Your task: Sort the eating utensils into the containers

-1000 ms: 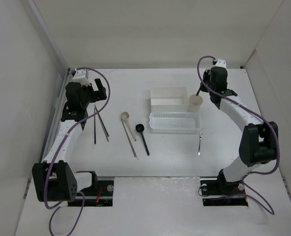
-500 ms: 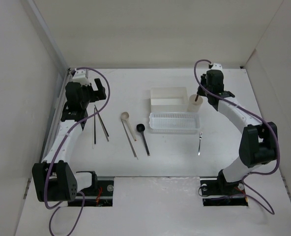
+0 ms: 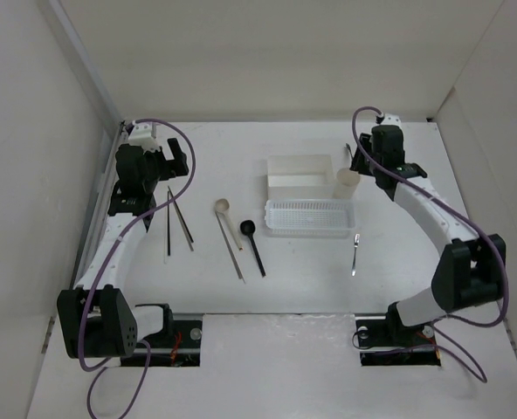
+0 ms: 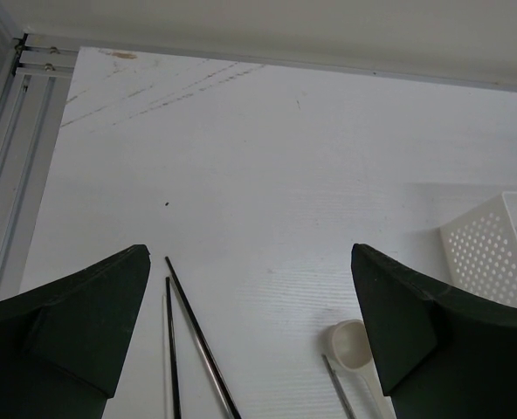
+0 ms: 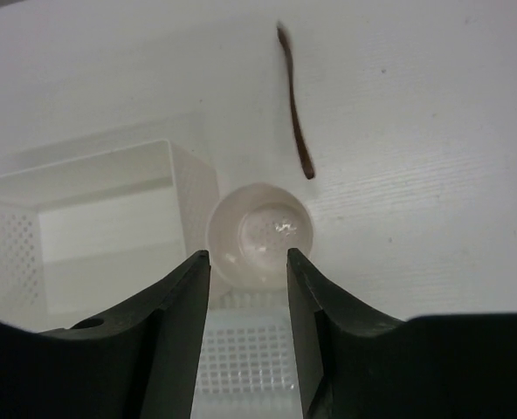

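My right gripper [image 3: 363, 164] [image 5: 248, 262] is open and empty, its jaws on either side of the small cream cup [image 3: 347, 181] [image 5: 260, 236] and above it. The cup looks empty. A thin brown stick [image 5: 295, 109] is outside the cup, on the table just beyond it, slightly blurred. My left gripper [image 3: 167, 161] [image 4: 250, 253] is open and empty above the far ends of two dark sticks [image 3: 180, 218] [image 4: 189, 340]. A beige spoon [image 3: 221, 207] [image 4: 350, 342], a long thin stick [image 3: 232, 249], a black spoon [image 3: 249, 227] and a metal fork [image 3: 355, 253] lie on the table.
The white square box [image 3: 300, 172] [image 5: 101, 227] stands left of the cup. The white mesh basket [image 3: 309, 216] [image 5: 250, 367] lies in front of both; the box's corner shows in the left wrist view [image 4: 494, 249]. A metal rail [image 4: 5, 175] runs along the left edge.
My right gripper held a dark stick over the cup. It has let go and shifted slightly to the front, and the stick is now outside the cup. The left arm has not moved.
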Motion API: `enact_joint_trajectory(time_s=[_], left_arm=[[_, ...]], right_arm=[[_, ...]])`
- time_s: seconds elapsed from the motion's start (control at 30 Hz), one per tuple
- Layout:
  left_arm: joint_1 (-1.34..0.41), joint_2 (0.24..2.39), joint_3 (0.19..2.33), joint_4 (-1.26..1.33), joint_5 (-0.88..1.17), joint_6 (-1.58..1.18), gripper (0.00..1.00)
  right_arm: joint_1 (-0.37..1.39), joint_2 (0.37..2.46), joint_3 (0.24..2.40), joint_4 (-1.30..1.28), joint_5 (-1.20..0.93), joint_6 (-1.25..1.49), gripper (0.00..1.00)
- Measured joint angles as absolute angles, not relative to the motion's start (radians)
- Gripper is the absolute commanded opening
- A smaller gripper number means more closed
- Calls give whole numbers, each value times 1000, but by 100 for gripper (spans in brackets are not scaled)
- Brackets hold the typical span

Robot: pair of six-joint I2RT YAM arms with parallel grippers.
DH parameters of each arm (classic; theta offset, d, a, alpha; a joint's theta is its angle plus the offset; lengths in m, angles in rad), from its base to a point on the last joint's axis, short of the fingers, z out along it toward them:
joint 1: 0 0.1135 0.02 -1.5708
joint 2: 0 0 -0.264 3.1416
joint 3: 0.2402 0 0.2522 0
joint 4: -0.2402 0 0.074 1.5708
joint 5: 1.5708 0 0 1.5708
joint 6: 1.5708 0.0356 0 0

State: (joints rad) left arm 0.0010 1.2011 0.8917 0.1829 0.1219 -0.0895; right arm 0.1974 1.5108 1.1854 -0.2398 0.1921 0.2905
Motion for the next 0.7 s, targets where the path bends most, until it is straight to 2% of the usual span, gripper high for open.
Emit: enact_joint_trajectory(time_s=[0.13,0.23,0.33,0.4,0.43,0.5,0.63,0.7], left_arm=[[1,1196,882,203,119,-86,100],[1,1192,871,207,115,-80,100],[1,1192,870,209,120,-72,100],[1,1192,870,213,123,-68,100],[1,1192,870,215,123,-67,100],[1,1192,870,216,124,-66,100],[1,1192,870,212,122,-60,100],[1,1192,870,202,114,-53,100]], right_arm=[[205,1338,1129,-289,195,334,47],[202,1223,1074,-311,193,363,54],[161,1218,1083,-323,167,384,65],[105,1280,1151,-364,128,387,66],[77,1332,1208,-385,115,382,78],[39,1467,1364,-446,92,366,92],[-6,1823,1803,-564,42,307,87],[-17,1988,1996,-625,25,282,71]])
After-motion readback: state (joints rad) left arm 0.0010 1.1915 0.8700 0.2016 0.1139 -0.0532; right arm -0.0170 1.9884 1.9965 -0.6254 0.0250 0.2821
